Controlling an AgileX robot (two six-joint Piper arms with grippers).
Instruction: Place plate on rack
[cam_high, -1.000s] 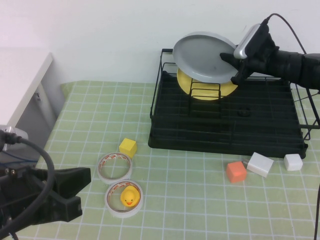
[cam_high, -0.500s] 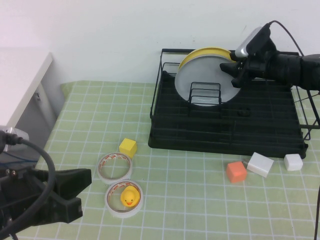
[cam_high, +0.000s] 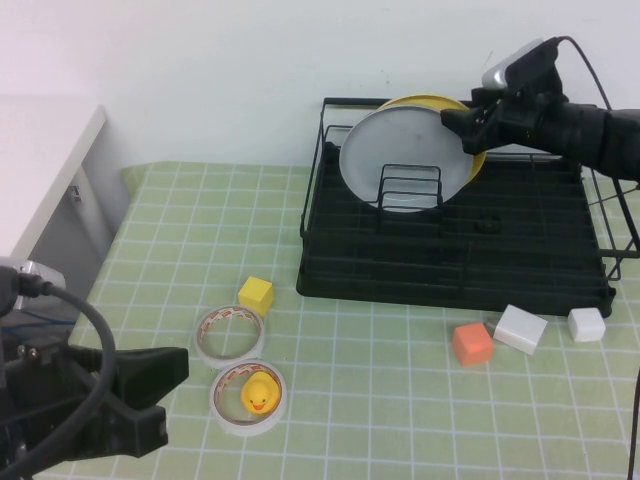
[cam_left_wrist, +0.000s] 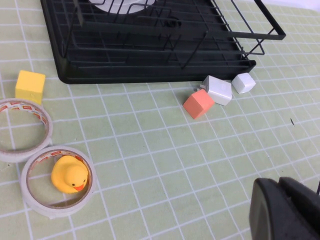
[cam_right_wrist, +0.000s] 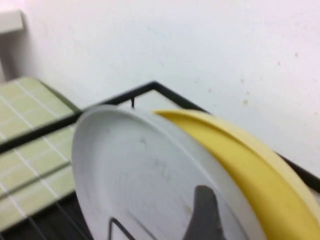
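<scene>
The grey plate stands on edge in the black rack, leaning against its upright dividers, in front of a yellow plate. My right gripper hovers at the grey plate's upper right rim and looks open. In the right wrist view one finger shows in front of the plate's face; the other is hidden behind the plates, beyond the yellow plate. My left gripper is shut and empty, high over the table's near left, and also shows in the left wrist view.
Two tape rolls lie near the left gripper, one holding a yellow duck. A yellow cube sits beside them. An orange block and two white blocks lie before the rack. A white cabinet stands at left.
The grey plate came down from above the yellow plate, stood up on edge in the rack and tipped a little left. My right gripper has opened wider. The left arm barely moved.
</scene>
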